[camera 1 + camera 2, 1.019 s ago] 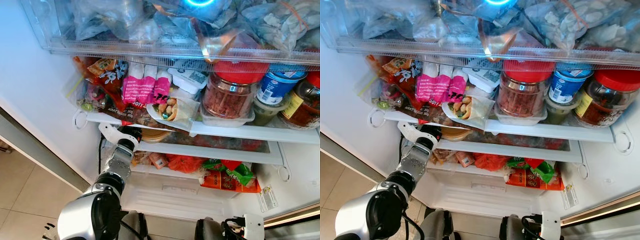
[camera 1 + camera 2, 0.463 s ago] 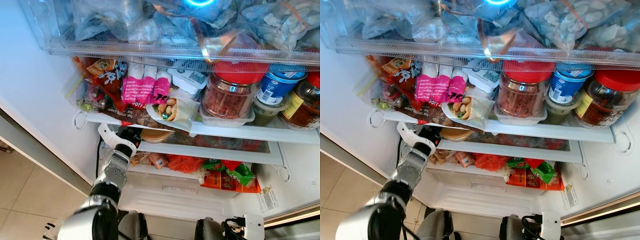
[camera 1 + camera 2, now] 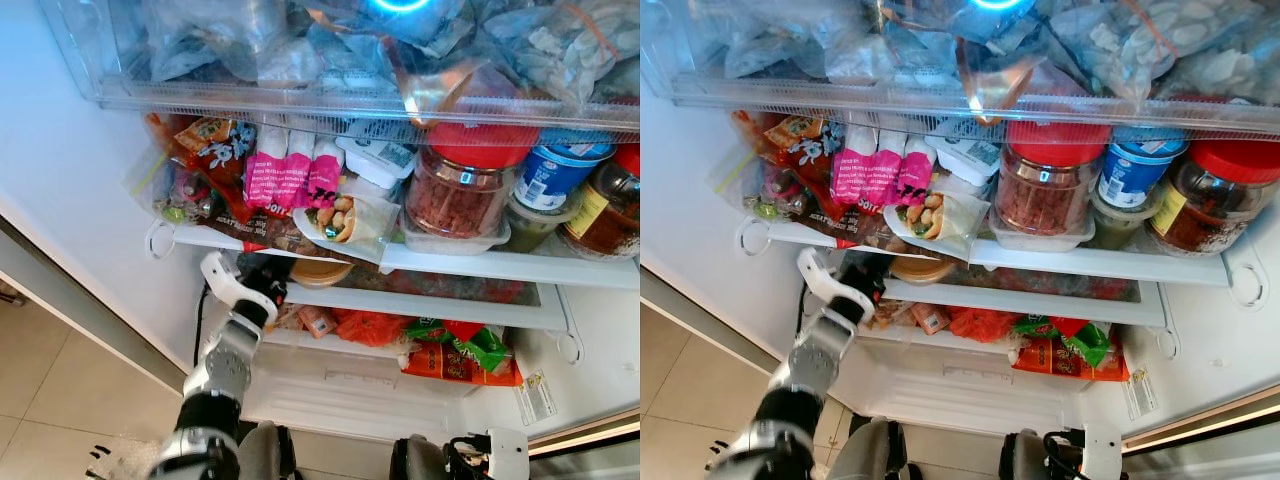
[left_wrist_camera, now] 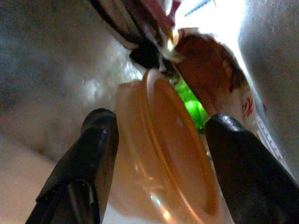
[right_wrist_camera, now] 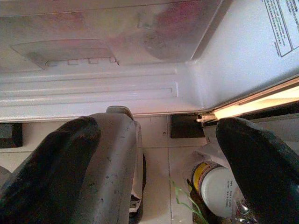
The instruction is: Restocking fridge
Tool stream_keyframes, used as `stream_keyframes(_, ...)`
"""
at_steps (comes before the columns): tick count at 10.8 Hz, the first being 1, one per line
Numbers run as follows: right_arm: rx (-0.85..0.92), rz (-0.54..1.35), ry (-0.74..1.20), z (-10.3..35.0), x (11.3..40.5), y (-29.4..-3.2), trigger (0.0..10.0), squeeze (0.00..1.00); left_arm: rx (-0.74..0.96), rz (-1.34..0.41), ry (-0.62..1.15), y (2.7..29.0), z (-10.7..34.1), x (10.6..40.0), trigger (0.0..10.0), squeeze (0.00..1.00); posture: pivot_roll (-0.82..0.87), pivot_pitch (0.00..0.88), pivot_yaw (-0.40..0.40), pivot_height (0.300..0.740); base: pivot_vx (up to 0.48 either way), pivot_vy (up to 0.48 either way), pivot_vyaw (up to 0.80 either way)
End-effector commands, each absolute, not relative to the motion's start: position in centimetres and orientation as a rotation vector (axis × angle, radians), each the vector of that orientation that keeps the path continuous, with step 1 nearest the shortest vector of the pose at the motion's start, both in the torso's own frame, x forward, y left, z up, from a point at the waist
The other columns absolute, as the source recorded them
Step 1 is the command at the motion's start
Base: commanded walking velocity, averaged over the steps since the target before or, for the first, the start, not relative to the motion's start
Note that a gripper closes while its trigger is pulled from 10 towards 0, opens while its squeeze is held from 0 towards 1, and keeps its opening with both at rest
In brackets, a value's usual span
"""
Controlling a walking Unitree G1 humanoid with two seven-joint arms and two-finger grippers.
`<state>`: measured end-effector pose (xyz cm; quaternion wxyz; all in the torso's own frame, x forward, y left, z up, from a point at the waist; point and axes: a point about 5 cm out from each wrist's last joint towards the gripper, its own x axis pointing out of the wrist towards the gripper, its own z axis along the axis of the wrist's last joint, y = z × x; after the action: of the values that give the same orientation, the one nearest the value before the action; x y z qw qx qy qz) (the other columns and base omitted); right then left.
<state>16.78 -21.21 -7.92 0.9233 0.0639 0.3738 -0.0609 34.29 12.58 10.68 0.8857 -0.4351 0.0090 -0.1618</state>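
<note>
A tub with an orange lid [image 3: 320, 272] lies at the left end of the fridge's lower shelf [image 3: 450, 306], under the glass shelf above. My left gripper [image 3: 283, 276] reaches in from below and is shut on it. In the left wrist view the tub [image 4: 173, 168] sits between the two black fingers [image 4: 96, 154], with green and red packets behind it. My right gripper [image 5: 159, 130] hangs low by the fridge's base, open with nothing in it.
The shelf above holds pink packets [image 3: 290, 175], a wrapped roll [image 3: 340, 215], a red-lidded jar [image 3: 462, 190] and a blue tub [image 3: 550, 172]. Orange and green bags [image 3: 455, 350] lie on the lower shelf. A white jar [image 5: 217, 184] stands on the floor.
My left gripper has moved a little to the right, and the orange-lidded tub has slid a little to the right along the lower shelf.
</note>
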Motion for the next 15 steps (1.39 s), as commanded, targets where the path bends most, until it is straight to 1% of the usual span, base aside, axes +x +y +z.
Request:
stream_keyframes(1,0.143,-0.116,0.910,-9.6,13.5,-20.4,10.0,0.00,-0.897,-0.339,0.033,12.7,10.8,33.8,10.0,0.00,-0.03,0.163,0.041,0.635,0.000,0.000,0.00)
stream_keyframes(4,0.142,-0.118,0.911,-9.6,13.5,-20.5,10.0,0.00,-0.895,-0.339,0.060,13.3,11.1,32.5,10.0,0.00,-0.03,0.173,0.043,0.635,0.000,0.000,0.00)
stream_keyframes(9,0.139,-0.113,0.915,-9.6,13.5,-20.4,10.0,0.00,-0.936,-0.407,0.136,12.2,11.8,30.9,10.0,0.00,-0.02,0.179,0.048,0.635,0.000,0.000,0.00)
stream_keyframes(12,0.135,-0.112,0.926,-9.7,13.3,-20.4,10.0,0.00,-0.994,-0.383,0.138,12.3,11.8,32.2,10.0,0.00,-0.03,0.179,0.048,0.635,0.000,0.000,0.00)
stream_keyframes(13,0.131,-0.112,0.930,-9.7,13.3,-20.5,10.0,0.00,-1.005,-0.374,0.137,12.2,11.6,33.1,10.0,0.00,-0.03,0.178,0.046,0.635,0.000,0.000,0.00)
stream_keyframes(15,0.129,-0.110,0.930,-9.7,13.3,-20.5,10.0,0.00,-1.046,-0.364,0.145,11.5,11.3,34.0,10.0,0.00,-0.04,0.177,0.044,0.635,0.000,0.000,0.00)
